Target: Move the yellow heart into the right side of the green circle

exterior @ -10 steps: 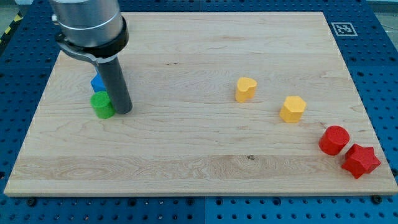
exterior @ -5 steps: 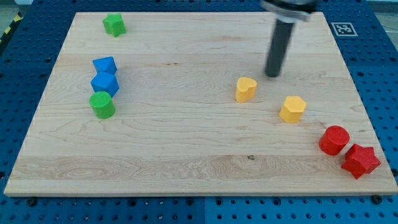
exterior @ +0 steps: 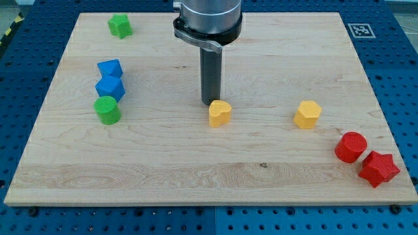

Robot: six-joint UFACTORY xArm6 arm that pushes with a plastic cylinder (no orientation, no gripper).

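Note:
The yellow heart (exterior: 220,113) lies near the middle of the wooden board (exterior: 209,170). The green circle (exterior: 107,109) stands near the board's left edge, well to the left of the heart. My tip (exterior: 210,103) sits just above and slightly left of the heart, touching or almost touching its upper edge. The rod rises straight up from there to the arm's body at the view's top.
Two blue blocks (exterior: 110,69) (exterior: 110,88) stand just above the green circle. A green star (exterior: 119,26) is at the top left. A yellow hexagon (exterior: 307,114) is to the heart's right. A red circle (exterior: 351,147) and a red star (exterior: 378,168) are at the bottom right.
The rod swung from the green circle to the upper right, then came back left. The yellow heart has slid left and a little down, towards the board's middle.

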